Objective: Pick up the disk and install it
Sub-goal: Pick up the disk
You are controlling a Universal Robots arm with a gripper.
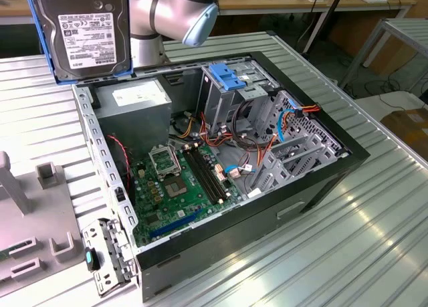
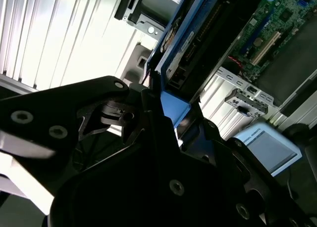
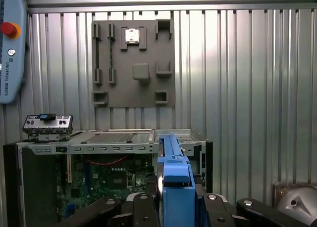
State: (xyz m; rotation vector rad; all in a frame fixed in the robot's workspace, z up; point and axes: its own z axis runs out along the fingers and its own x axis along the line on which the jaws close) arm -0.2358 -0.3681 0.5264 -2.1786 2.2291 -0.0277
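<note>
Pinching the disk [image 1: 83, 29], the end effector [image 3: 176, 192] hangs above the ribbed metal table [image 1: 348, 247]; workbenches [image 1: 267, 3] behind.

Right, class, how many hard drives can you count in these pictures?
1. The hard drive is gripped in the hand, held up near the open computer case, at the exterior view's top left. Others may be hidden in the case's drive cage.

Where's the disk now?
The disk is up in the air at the exterior view's upper left, held by the end effector above the open computer case, near its grey power supply.
</note>
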